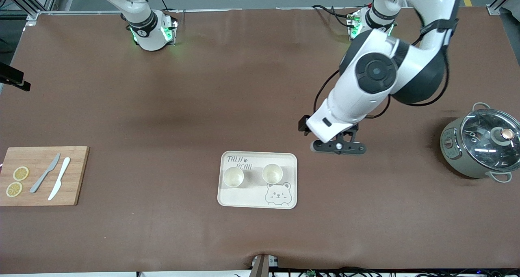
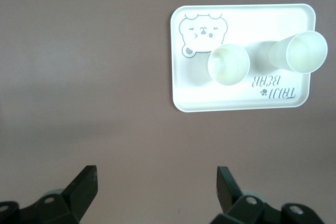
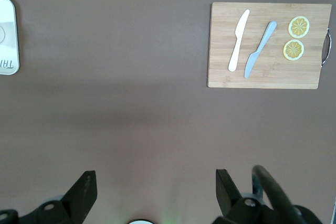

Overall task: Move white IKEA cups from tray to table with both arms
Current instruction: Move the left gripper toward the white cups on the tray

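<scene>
Two white IKEA cups [image 1: 233, 176] [image 1: 272, 173] stand upright side by side on the cream bear-printed tray [image 1: 284, 161] at mid-table. Both also show in the left wrist view [image 2: 228, 65] [image 2: 307, 52]. My left gripper [image 1: 338, 148] hangs over bare table just off the tray's corner toward the left arm's end. It is open and empty [image 2: 156, 184]. My right gripper [image 3: 156, 188] is open and empty, high over bare table near its own base. It is partly out of the front view. Only the tray's edge [image 3: 8, 35] shows in the right wrist view.
A bamboo cutting board [image 1: 75, 175] lies at the right arm's end with a grey knife [image 1: 44, 173], a white knife [image 1: 59, 178] and two lemon slices [image 1: 17, 181]. A grey pot with a glass lid [image 1: 481, 147] stands at the left arm's end.
</scene>
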You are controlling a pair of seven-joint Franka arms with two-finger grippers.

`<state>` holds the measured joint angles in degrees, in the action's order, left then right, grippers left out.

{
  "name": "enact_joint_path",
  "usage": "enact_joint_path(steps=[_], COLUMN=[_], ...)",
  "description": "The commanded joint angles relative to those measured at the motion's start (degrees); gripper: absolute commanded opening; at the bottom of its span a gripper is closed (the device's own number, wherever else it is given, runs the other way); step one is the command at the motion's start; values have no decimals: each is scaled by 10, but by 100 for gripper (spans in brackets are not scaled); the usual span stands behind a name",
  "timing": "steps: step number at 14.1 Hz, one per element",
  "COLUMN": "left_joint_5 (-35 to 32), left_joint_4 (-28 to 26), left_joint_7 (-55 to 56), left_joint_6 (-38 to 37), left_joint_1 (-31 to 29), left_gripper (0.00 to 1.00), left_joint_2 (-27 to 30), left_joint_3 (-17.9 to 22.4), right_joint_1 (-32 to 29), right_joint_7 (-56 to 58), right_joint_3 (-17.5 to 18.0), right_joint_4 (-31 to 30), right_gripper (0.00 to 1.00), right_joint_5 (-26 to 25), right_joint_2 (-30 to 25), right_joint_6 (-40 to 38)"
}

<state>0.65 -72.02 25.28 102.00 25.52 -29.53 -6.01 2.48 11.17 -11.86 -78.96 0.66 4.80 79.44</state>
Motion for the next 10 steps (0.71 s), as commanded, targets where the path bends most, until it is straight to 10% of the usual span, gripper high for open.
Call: enact_joint_path(steps=[1, 10], left_joint_5=[-14, -14], left_joint_4=[26, 118], left_joint_7=[21, 31], left_joint_6=[29, 85], left_joint_1=[69, 93], left_gripper=[100, 100], left_joint_2=[-48, -165], left_joint_3=[60, 84], right_joint_1=[11, 11], right_joint_7=[-11, -11], right_joint_3=[-5, -5], right_joint_4=[-8, -8], right_gripper=[100, 100], right_joint_5=[-13, -13], right_joint_2=[-8, -8], right_joint_6=[-1, -2])
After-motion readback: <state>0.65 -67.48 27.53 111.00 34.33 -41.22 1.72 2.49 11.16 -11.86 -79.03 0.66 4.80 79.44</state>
